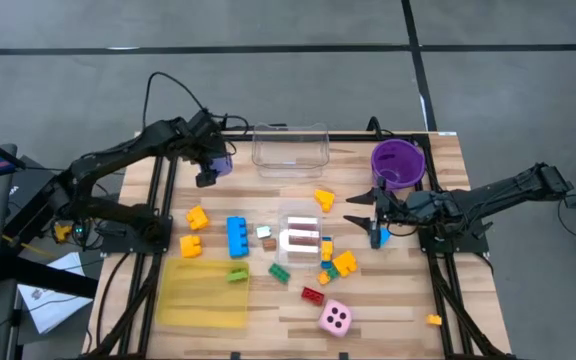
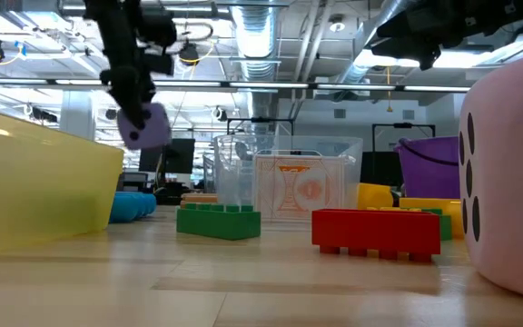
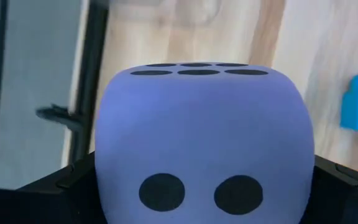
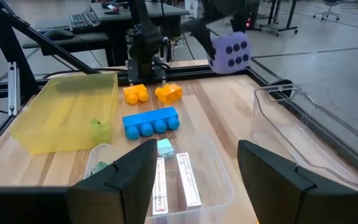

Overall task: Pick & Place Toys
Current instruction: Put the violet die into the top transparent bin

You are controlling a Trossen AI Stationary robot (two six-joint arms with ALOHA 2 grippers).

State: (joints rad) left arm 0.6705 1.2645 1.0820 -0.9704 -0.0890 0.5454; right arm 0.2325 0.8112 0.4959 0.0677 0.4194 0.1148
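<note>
A purple die with black dots hangs above the table's far left part, with my left gripper shut on it; the low view shows the die well above the wood. My right gripper waits open over the table's right side, near the purple bowl, with nothing between its fingers. Other toys lie on the table: a blue brick, yellow pieces, a red brick, a green brick and a pink die. My left gripper pinches the purple die by two opposite sides between its two fingers, which come from above, slanting down. The die is lifted clear of the table, with a six-dot face turned away from the wrist.
A large clear box stands at the far edge, middle. A small clear box holding cards sits in the middle. A yellow translucent tray lies at the near left. Bare wood shows at the near right.
</note>
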